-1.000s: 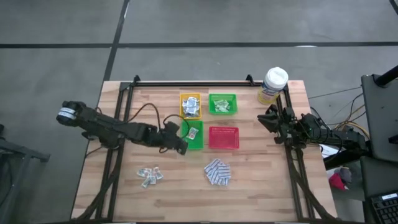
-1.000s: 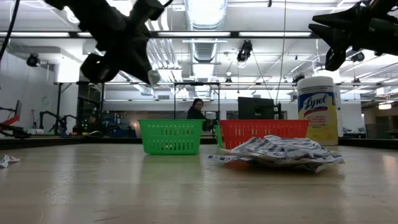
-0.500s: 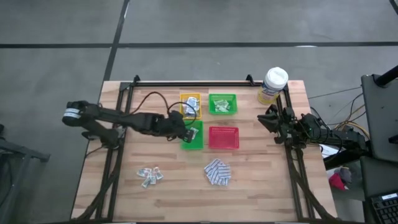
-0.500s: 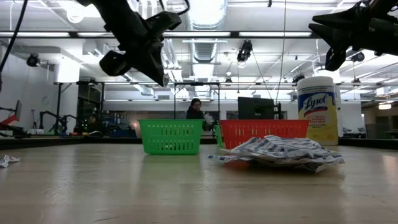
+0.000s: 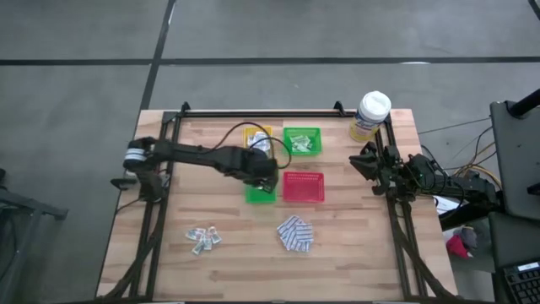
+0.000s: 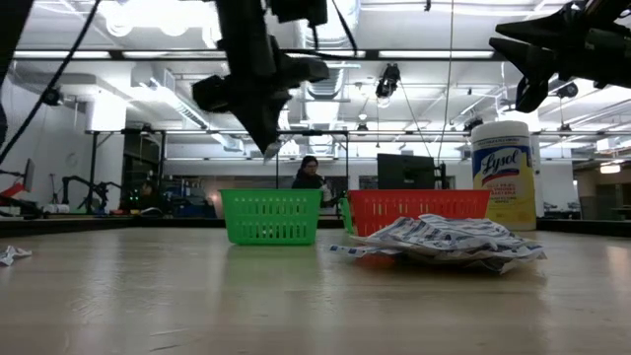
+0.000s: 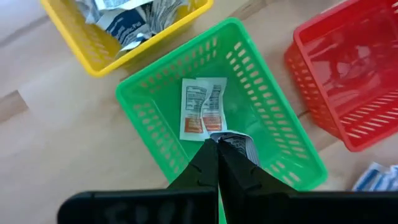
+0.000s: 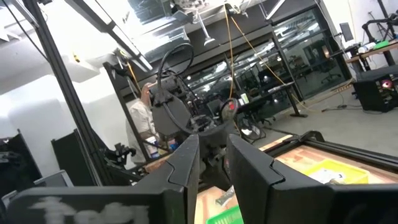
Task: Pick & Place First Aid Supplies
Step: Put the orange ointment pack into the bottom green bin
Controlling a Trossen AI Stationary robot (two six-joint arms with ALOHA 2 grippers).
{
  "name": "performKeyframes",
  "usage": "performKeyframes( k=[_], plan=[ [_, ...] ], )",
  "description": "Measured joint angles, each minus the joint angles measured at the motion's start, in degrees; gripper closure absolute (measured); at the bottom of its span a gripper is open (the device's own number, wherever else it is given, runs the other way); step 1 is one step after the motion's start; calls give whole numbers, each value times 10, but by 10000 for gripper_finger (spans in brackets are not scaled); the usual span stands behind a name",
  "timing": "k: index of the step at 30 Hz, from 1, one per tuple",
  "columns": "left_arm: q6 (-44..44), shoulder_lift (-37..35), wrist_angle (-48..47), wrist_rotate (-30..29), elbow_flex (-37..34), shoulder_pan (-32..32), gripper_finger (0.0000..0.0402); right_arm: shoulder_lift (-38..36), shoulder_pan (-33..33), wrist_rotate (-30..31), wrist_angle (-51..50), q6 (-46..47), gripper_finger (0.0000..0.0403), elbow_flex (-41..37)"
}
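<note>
My left gripper (image 5: pixel 267 174) hovers over the near green tray (image 5: pixel 253 195), pointing steeply down and shut on a small white-grey sachet (image 7: pixel 240 145). Two overlapping sachets with orange print (image 7: pixel 202 109) lie flat on that tray's floor. The yellow tray (image 5: pixel 257 135) and the far green tray (image 5: pixel 302 140) hold more packets. A heap of blue-and-white pads (image 5: pixel 295 235) and a few small packets (image 5: pixel 202 240) lie on the table's near half. My right gripper (image 5: pixel 366 161) is raised at the table's right edge, open and holding nothing. My left gripper pinches the sachet between its two fingertips (image 7: pixel 211 155); only a corner of the sachet (image 7: pixel 244 143) shows beside them. The fingers come from above, slanting down. The sachet hangs clear above the near green tray (image 6: pixel 271 150).
The red tray (image 5: pixel 302 187) stands right of the near green tray. A yellow canister with a white lid (image 5: pixel 369 115) stands at the far right corner. A dark frame (image 5: pixel 253 112) runs along the table's edges. Bare wood lies between the two loose heaps.
My left gripper has travelled toward the table's right and slightly toward its far edge. It started beside the near green tray's left side and is now above the tray. It has tipped more steeply downward. It stays shut, and the sachet has gone with it.
</note>
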Motion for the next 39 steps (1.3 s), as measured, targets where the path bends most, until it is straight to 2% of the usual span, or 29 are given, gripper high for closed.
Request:
performKeyframes(
  k=[8,16,23,32,39],
  plan=[
    [28,100,-67,1,101,23,401,0,0,0,0,0,333,0],
    [30,162,-120,5,116,29,401,0,0,-1,0,0,328,0],
    [31,179,-132,5,116,29,401,0,0,-1,0,0,319,0],
    [51,180,-97,2,116,30,400,0,0,-1,0,0,327,0],
    [52,180,-85,-5,116,30,372,0,0,-1,0,0,335,0]
  ],
)
